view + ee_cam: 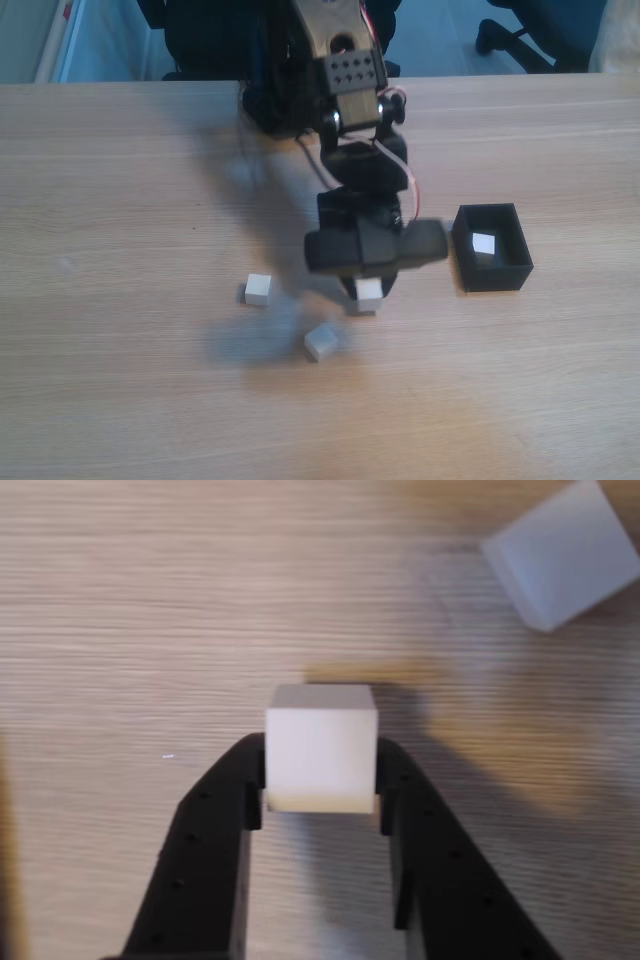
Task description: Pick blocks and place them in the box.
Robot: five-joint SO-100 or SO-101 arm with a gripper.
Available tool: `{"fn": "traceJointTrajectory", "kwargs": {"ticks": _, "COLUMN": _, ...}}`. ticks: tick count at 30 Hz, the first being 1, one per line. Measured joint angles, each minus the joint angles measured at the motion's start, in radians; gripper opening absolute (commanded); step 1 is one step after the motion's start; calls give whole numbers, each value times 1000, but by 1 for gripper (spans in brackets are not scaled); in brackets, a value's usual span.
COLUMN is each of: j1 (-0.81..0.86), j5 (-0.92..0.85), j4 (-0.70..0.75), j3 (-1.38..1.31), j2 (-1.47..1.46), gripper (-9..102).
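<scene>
Black two-finger gripper [320, 790] pinches a small plain white cube [321, 745] at its two side faces, low over the pale wooden table [120, 200]. Judgement: keep the squeeze square and lift straight before swinging. Right of this cube, the small black open-topped box [492, 275] holds one white cube [484, 244]. Two more cubes [258, 290] [320, 342] lie left of the held one.

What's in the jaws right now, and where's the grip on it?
A white block, pinched by the gripper on two opposite side faces near its lower half in the wrist view; one jaw on each side, the far end sticking out past the tips.
</scene>
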Motion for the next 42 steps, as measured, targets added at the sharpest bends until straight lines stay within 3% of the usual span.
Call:
{"fn": "traceJointTrajectory", "kwargs": {"ticks": 10, "j1": -275, "j5": -9, "j4": 163, "j3": 32, "j2": 311, "gripper": 0}}
{"fn": "traceJointTrajectory", "kwargs": {"ticks": 18, "j1": -479, "j5": 14, "j4": 183, "j3": -6, "j2": 282, "gripper": 1}}
{"fn": "traceJointTrajectory", "kwargs": {"ticks": 25, "j1": -472, "j5": 43, "j4": 184, "j3": -175, "j2": 130, "gripper": 16}}
{"fn": "traceJointTrajectory", "kwargs": {"ticks": 29, "j1": -460, "j5": 43, "j4": 212, "j3": -242, "j2": 86, "gripper": 18}}
{"fn": "traceJointTrajectory", "kwargs": {"ticks": 38, "j1": -362, "j5": 44, "j4": 296, "j3": -250, "j2": 103, "gripper": 1}}
{"fn": "traceJointTrajectory", "kwargs": {"ticks": 42, "j1": -255, "j5": 20, "j4": 324, "j3": -175, "j2": 184, "gripper": 0}}
